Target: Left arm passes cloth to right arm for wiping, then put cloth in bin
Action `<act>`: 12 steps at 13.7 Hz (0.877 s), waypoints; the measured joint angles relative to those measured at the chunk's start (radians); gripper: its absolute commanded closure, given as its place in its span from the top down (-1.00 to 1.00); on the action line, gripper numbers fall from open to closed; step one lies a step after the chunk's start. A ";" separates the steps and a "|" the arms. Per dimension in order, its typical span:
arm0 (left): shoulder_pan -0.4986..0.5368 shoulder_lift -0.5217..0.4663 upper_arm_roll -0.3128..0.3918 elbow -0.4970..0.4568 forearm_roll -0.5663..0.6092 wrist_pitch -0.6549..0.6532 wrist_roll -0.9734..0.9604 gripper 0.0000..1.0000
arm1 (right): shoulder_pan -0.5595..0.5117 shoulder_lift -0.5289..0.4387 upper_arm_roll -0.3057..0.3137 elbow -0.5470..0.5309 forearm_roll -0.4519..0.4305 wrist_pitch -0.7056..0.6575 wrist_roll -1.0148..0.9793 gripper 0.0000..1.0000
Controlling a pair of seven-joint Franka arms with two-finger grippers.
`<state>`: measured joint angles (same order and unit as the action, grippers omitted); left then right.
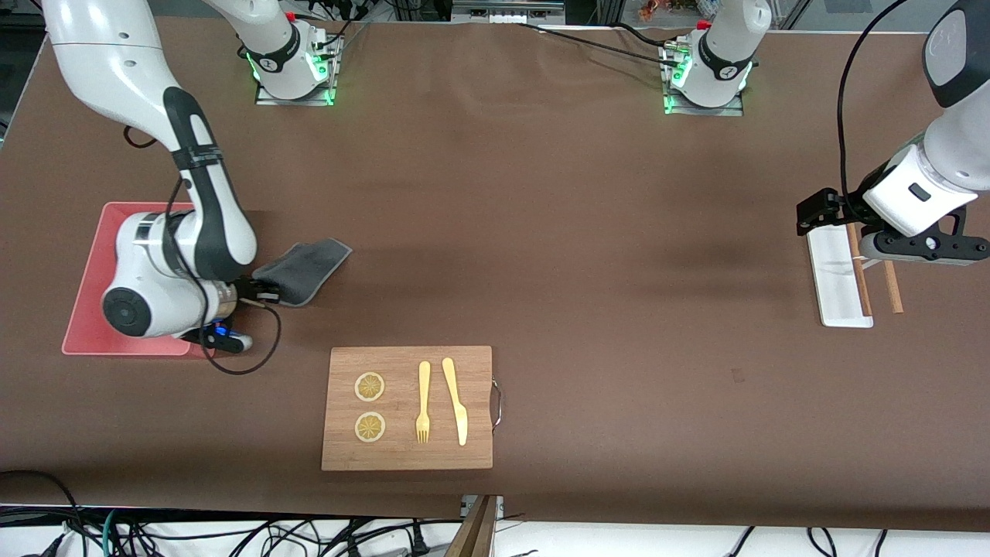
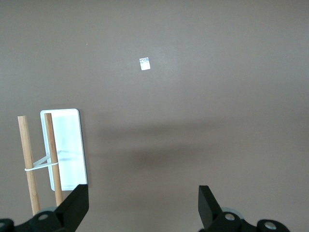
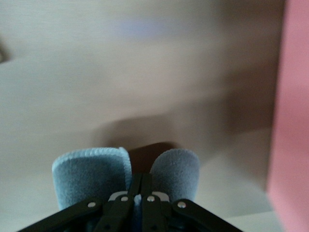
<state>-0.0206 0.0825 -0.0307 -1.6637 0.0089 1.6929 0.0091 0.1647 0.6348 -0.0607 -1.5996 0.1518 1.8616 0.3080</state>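
Observation:
The dark grey cloth (image 1: 303,269) is held by my right gripper (image 1: 261,290), which is shut on it a little above the table beside the pink bin (image 1: 93,298). In the right wrist view the cloth (image 3: 91,176) bulges out on both sides of the shut jaws, with the bin's pink wall (image 3: 292,125) at the edge. The right arm hides much of the bin. My left gripper (image 1: 824,220) is open and empty over the white tray (image 1: 839,278) at the left arm's end of the table. In the left wrist view its fingers (image 2: 72,208) stand wide apart.
A wooden cutting board (image 1: 407,408) with two lemon slices (image 1: 370,406), a fork (image 1: 423,402) and a knife (image 1: 456,400) lies nearer the front camera. The white tray (image 2: 67,147) has two wooden rods (image 2: 29,164) beside it.

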 measured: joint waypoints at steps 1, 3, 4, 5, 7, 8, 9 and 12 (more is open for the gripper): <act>0.000 0.000 0.001 -0.003 0.000 0.000 0.001 1.00 | 0.005 0.002 0.028 0.000 0.000 0.020 0.061 -1.00; 0.000 0.000 0.001 -0.006 0.000 0.000 0.001 1.00 | 0.012 0.008 0.090 0.000 0.000 0.062 0.190 -1.00; 0.000 0.000 0.001 -0.007 0.000 0.000 0.002 1.00 | 0.014 0.012 0.121 0.000 0.000 0.084 0.249 -1.00; 0.000 0.000 0.001 -0.008 0.000 0.000 0.002 1.00 | 0.017 0.016 0.152 0.000 0.000 0.107 0.307 -1.00; 0.000 0.000 0.001 -0.009 0.000 -0.002 0.003 1.00 | 0.022 0.023 0.213 0.000 0.000 0.158 0.416 -1.00; 0.000 0.000 0.001 -0.009 0.000 -0.003 0.003 1.00 | 0.026 0.028 0.243 0.000 0.000 0.188 0.470 -1.00; 0.000 0.000 0.001 -0.010 0.000 -0.003 0.003 1.00 | 0.032 0.033 0.272 0.000 0.000 0.218 0.524 -1.00; 0.000 0.000 0.001 -0.011 0.000 -0.003 0.004 1.00 | 0.059 0.047 0.338 0.000 0.000 0.301 0.660 -1.00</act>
<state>-0.0210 0.0825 -0.0300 -1.6743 0.0089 1.6898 0.0129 0.2237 0.6815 0.2772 -1.5992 0.1513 2.1622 0.9675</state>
